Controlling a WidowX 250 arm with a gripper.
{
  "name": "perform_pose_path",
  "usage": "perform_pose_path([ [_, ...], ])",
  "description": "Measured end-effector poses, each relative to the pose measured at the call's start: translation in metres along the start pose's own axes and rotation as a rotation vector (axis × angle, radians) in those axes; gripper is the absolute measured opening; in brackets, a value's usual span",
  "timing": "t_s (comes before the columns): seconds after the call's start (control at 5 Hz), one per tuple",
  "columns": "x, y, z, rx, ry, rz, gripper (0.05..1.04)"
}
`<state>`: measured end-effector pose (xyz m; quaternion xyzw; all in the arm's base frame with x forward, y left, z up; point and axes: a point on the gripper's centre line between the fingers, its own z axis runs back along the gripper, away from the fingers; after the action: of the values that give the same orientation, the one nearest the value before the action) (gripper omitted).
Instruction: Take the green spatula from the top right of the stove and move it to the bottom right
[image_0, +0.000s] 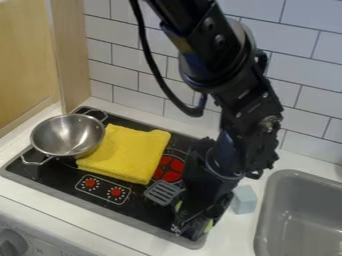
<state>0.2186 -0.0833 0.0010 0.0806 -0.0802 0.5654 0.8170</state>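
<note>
white tiled wall (300, 55), pale wooden cabinet (27, 60), white countertop (240, 232)

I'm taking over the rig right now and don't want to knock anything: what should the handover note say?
Gripper: low over the stove's bottom right corner, at the spatula's handle end; whether it holds the spatula can't be told.
Spatula: grey slotted head below the red burner, handle mostly hidden by the arm.
Done: the spatula is in the stove's bottom right part.
Left: probably confirm it rests flat, release if held, then back off.
Mind: yellow cloth beside the head, blue block on the counter to the right.
</note>
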Motion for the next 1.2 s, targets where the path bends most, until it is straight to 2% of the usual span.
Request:
perform_pose_path([
  [0.2,0.003,0.000,-0.001,0.009,0.026,0.017,0.767],
  [0.4,0.002,-0.001,-0.001,0.001,0.031,0.011,0.990],
  [0.6,0.001,0.000,0.001,0.002,0.030,0.020,1.001],
  [0.8,0.003,-0.003,0.017,-0.043,0.031,0.016,1.001],
  [1.0,0.009,0.006,0.032,-0.023,0.006,0.041,1.001],
  [1.2,0.010,0.007,0.056,-0.078,-0.002,0.044,1.001],
])
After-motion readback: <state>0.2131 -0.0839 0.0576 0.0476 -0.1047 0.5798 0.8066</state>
